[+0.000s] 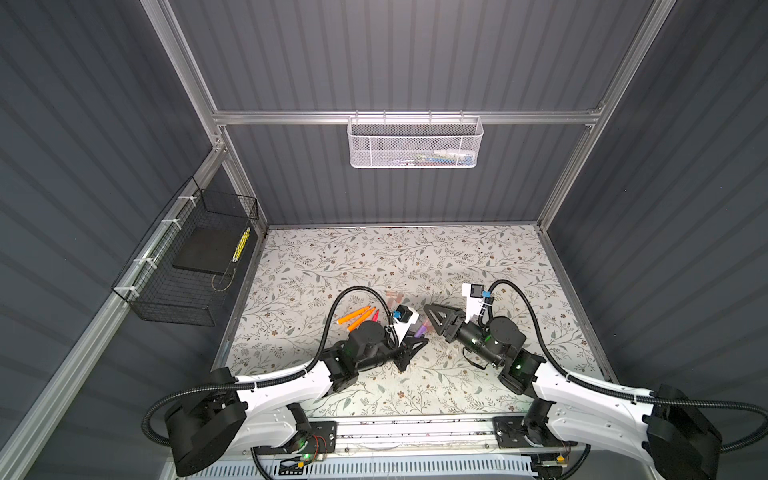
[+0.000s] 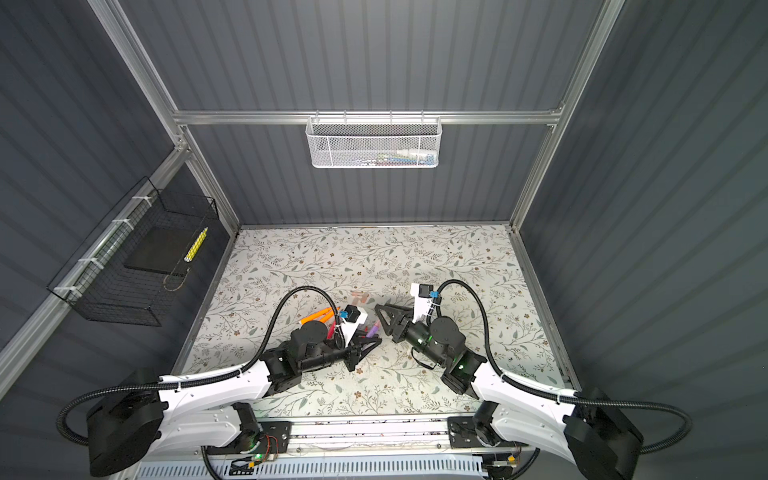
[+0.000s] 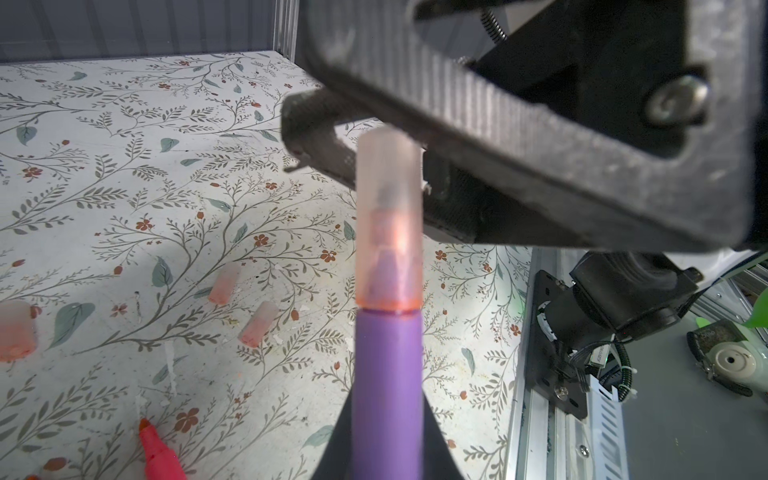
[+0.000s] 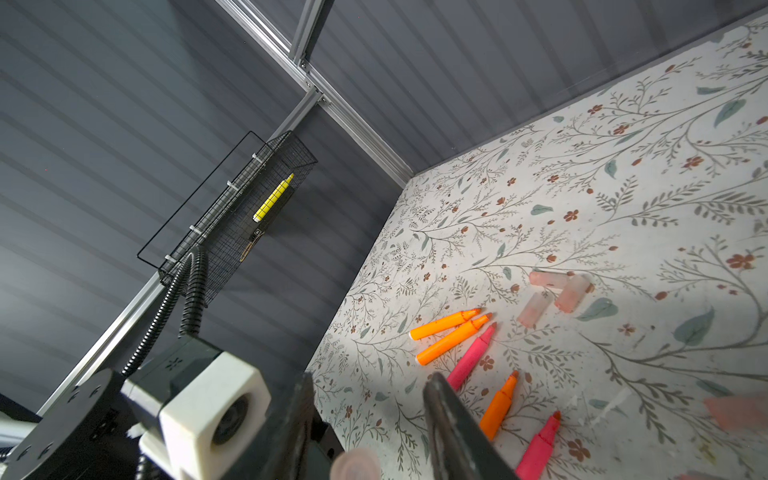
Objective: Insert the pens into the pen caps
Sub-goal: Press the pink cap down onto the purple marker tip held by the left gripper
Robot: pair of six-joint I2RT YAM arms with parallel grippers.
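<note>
A purple pen (image 3: 388, 374), pale pink translucent cap (image 3: 388, 199), orange pens (image 4: 444, 325), pink pens (image 4: 471, 358), floral tabletop (image 3: 124, 187) (grey-green leaves, rust-red flowers)

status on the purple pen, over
Left end effector shut on purple pen. Cap on its tip. Right end effector open, straddling cap. Loose pens, caps aside.

Purple pen (image 3: 388, 395) inside pale cap (image 3: 388, 216)

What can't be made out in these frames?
- Right wrist view: the cap between the jaws of the right gripper is blurred, cut by the edge; contact unclear.
- Both top views: the purple pen in the left gripper is mostly hidden by the left wrist camera.
- White mesh basket: contents too small, behind mesh.
</note>
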